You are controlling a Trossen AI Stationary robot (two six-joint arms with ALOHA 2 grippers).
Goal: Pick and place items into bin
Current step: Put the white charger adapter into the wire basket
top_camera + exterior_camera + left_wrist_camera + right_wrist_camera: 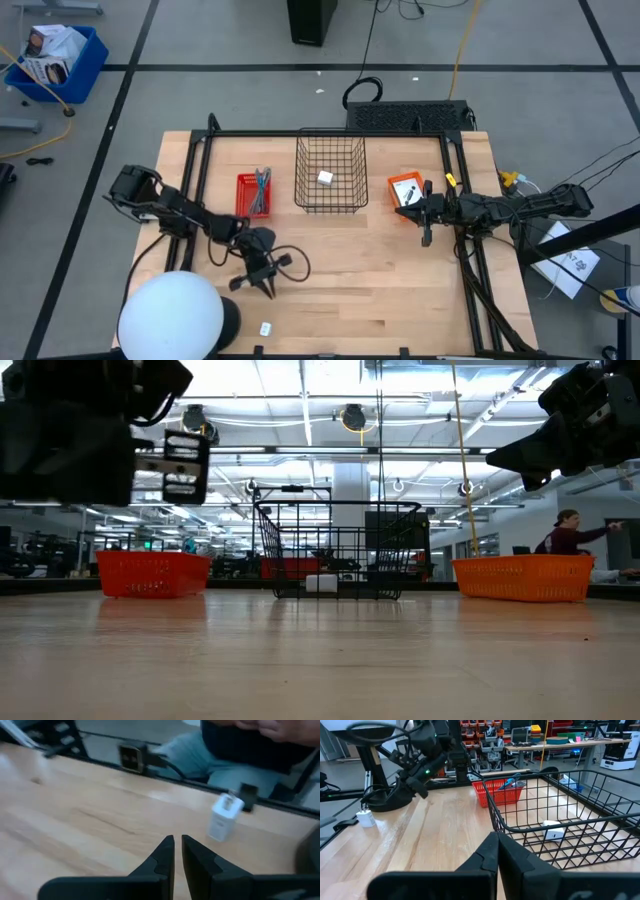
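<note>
Two white blocks: one small white plastic block (325, 177) inside black wire bin (330, 204); other (265, 328) on wooden counter (380, 270) near front edge.
Left gripper (268, 291): fingers slightly open, empty, above counter.
Right gripper (426, 238): fingers closed, empty, beside bin.

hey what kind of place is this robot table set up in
Probably a large industrial lab or workshop. Behind the wire basket the low view shows a high ceiling with strip lights, and the right wrist view shows workbenches and a shelf of red parts bins.
</note>
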